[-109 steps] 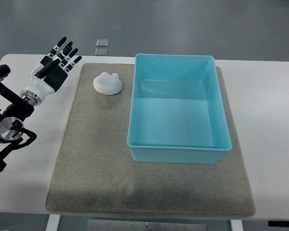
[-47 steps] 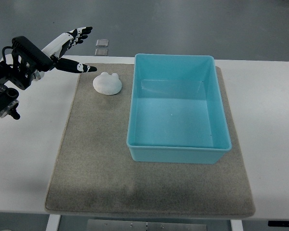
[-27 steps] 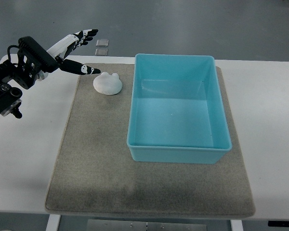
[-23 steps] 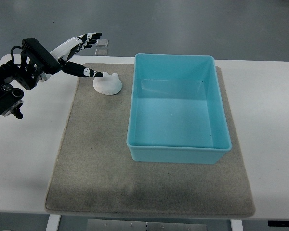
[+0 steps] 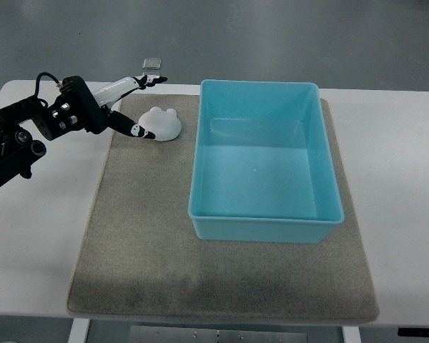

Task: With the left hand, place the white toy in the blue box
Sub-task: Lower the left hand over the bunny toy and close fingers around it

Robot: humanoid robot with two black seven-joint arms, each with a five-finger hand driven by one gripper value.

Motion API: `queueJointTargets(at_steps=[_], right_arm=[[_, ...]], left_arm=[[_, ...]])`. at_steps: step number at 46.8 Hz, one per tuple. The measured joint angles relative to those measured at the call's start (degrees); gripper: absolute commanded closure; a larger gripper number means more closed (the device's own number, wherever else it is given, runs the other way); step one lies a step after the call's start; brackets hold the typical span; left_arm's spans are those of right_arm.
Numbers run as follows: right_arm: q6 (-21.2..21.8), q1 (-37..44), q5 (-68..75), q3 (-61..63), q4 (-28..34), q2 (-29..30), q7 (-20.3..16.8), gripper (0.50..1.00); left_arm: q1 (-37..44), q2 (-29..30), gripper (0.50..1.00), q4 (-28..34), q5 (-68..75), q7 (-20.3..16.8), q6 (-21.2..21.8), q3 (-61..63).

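Observation:
The white toy point(image 5: 162, 123), a small rounded lump with two bumps, lies on the grey mat point(image 5: 143, 236) just left of the blue box point(image 5: 261, 218). My left hand point(image 5: 141, 106) reaches in from the left edge with its fingers spread around the toy's left side. The thumb point(image 5: 136, 130) lies at the toy's near-left edge, and the other fingers point(image 5: 144, 81) stretch past its far side. The hand is open and nothing is grasped. The blue box is an empty rectangular tub at the mat's right.
The white table point(image 5: 400, 171) carries the mat. A small clear square piece point(image 5: 152, 63) lies at the table's far edge, above the hand. The left forearm point(image 5: 28, 132) with black cabling crosses the table's left part.
The left hand has swung from the table's left side toward the toy, turned on edge, and lowered until its spread fingers bracket the toy's left side. The toy and box have stayed put.

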Motion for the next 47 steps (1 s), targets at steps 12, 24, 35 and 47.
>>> queueJointTargets(at_steps=[12,24,35,47], right_arm=[[0.0,0.0,0.01,0.0,0.0,0.0,0.0,0.564],[0.0,-0.01,0.03,0.0,0.0,0.0,0.0,0.564],[0.0,-0.01,0.03,0.0,0.0,0.0,0.0,0.564],[0.0,0.0,-0.01,0.0,0.0,0.0,0.0,0.564]], left_arm=[[-0.54,-0.63,0.585,2.94,4.78,0.0,0.2,0.18],[-1.02,-1.43,0.613,3.89,7.03,-0.36,1.96,2.04],[-1.25,-4.48,0.643,6.53,7.82,-0.37,3.02,2.15],[-1.26,-5.55,0.684,7.95,8.22,-0.27,3.62,2.62]])
